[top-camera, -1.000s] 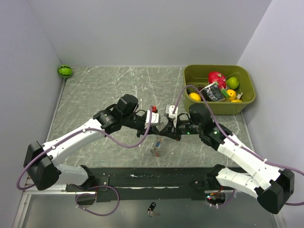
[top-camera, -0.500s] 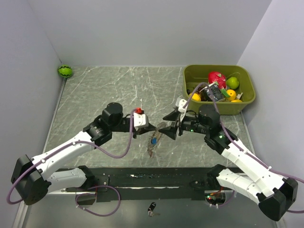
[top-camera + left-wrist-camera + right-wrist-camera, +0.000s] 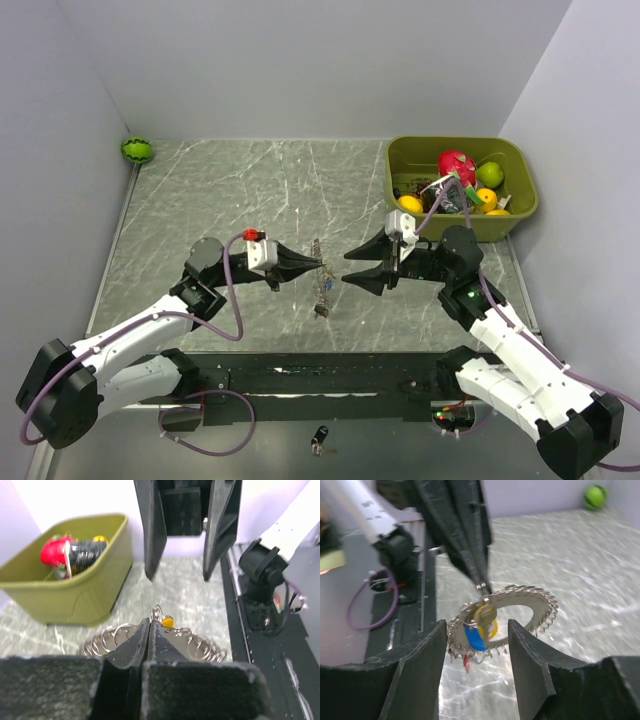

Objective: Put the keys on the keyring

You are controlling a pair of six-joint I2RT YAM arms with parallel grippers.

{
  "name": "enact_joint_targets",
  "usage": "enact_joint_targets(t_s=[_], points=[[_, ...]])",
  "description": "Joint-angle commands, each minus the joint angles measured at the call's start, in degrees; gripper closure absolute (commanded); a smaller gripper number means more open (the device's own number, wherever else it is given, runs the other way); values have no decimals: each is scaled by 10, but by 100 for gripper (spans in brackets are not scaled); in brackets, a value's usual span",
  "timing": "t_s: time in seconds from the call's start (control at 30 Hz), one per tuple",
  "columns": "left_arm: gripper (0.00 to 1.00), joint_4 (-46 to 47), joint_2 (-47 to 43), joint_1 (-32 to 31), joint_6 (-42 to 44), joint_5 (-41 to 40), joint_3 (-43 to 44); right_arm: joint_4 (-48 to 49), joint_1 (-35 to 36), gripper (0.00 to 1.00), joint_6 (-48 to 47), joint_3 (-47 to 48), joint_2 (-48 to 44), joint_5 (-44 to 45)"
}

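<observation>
My left gripper (image 3: 149,628) is pinched tight on the keyring (image 3: 522,592), its two fingers meeting on the ring's near edge. From the left wrist view the toothed rim fans out to either side of the fingertips. The ring is held up off the marble table (image 3: 200,200), roughly midway between the two arms. From above I see it almost edge-on.

The keys (image 3: 479,627) hang in a small bunch from the ring, right by the pinch point. I can make out a brass one (image 3: 485,615) on top, a blue head (image 3: 475,637) under it and a bit of red (image 3: 466,663) lowest. The lowest key hangs well clear of the table.

My right gripper (image 3: 346,267) faces the left one with its jaws spread wide and nothing between them. It sits just beside the ring without touching it. In the right wrist view the ring and keys show framed between the two fingers.

Further out, both arms reach in from the near edge and angle toward the table's middle. An olive bin (image 3: 520,215) holding fruit and other bits stands at the far right. A small green ball (image 3: 137,150) rests in the far left corner. A small black fob (image 3: 319,437) lies on the near ledge, well apart from everything else.
</observation>
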Motion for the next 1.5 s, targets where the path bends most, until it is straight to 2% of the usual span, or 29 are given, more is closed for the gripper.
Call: enact_joint_targets(t_s=[0.0,0.13,0.47,0.57,0.9,1.3,1.43,1.47], points=[[99,179,1,11,-75,55,-4,88,-4,44,33,31,16,-82],[99,202,13,13,-91,68,-2,121,-3,49,54,42,37,-114],[99,217,34,14,-97,87,9,160,3,55,86,61,73,-112],[99,225,35,14,-100,88,7,142,7,59,75,67,86,-110],[99,201,31,13,-88,83,11,111,11,59,60,64,86,-105],[99,177,23,13,-74,85,15,79,21,68,42,65,115,-75],[99,180,20,13,-76,85,13,70,22,81,39,71,119,-73],[99,178,18,13,-72,83,13,66,22,88,38,72,119,-74]])
